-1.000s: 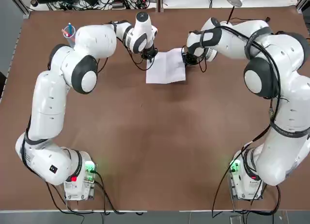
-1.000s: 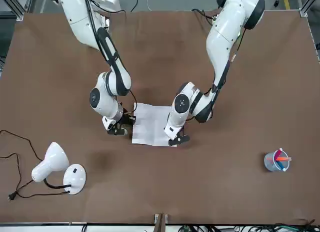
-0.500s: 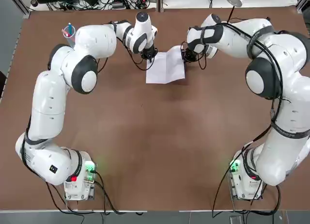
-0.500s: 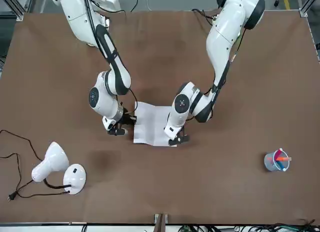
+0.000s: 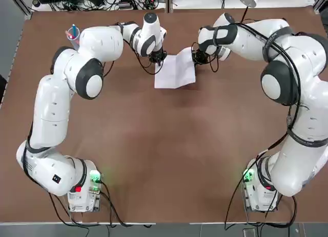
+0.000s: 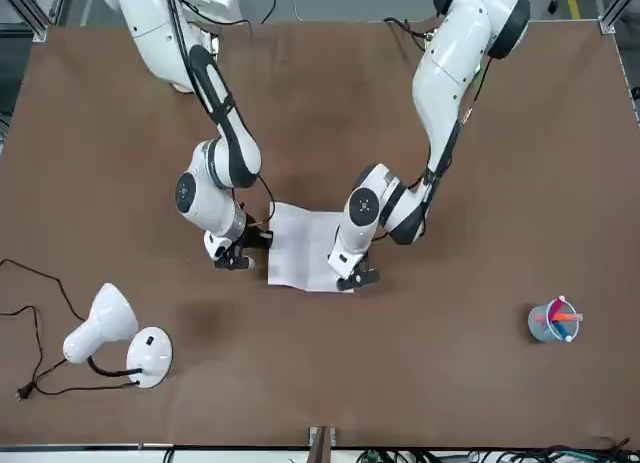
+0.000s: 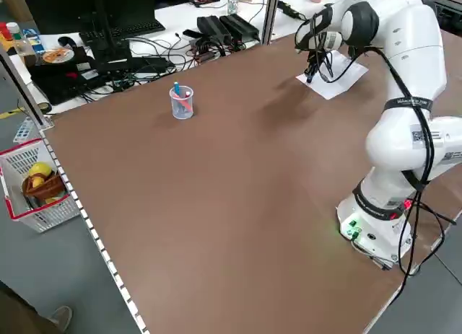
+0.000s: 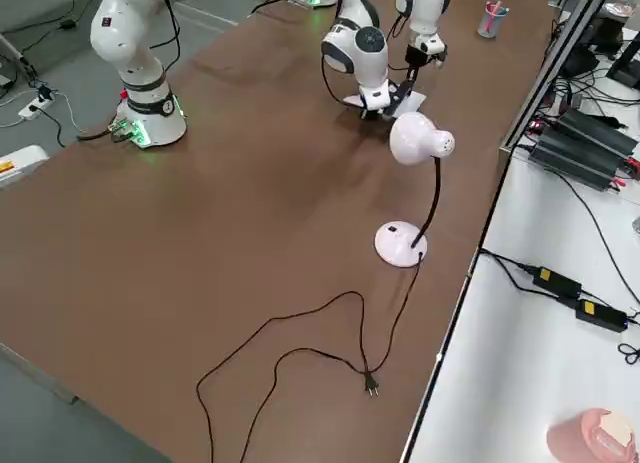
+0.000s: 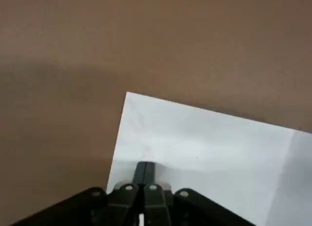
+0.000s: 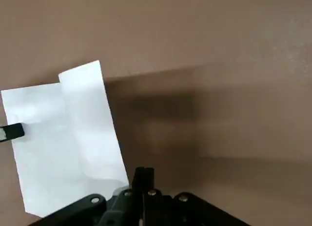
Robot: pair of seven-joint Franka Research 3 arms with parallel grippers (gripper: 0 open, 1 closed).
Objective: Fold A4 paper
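Note:
The white A4 paper [image 5: 176,70] lies on the brown table [image 5: 164,145] at the far middle, with a crease running across it and one strip slightly raised [image 10: 90,123]. My left gripper [image 5: 158,58] is shut, and its tip presses down on the sheet near its far left corner [image 9: 145,168]. My right gripper [image 5: 196,57] is also shut and holds nothing. It stands on the table just off the paper's right edge [image 10: 144,174]. In the front view the paper [image 6: 308,251] lies between the right gripper [image 6: 238,262] and the left gripper [image 6: 355,278].
A white desk lamp [image 6: 100,323] with its round base [image 6: 150,355] and cord stands at the far right of the table. A clear cup of pens [image 5: 73,35] stands at the far left. Cables and power supplies lie beyond the table's far edge.
My right gripper has slid a little toward the far side along the paper's right edge, and that edge has shifted slightly inward. The left gripper has stayed pressed on the sheet.

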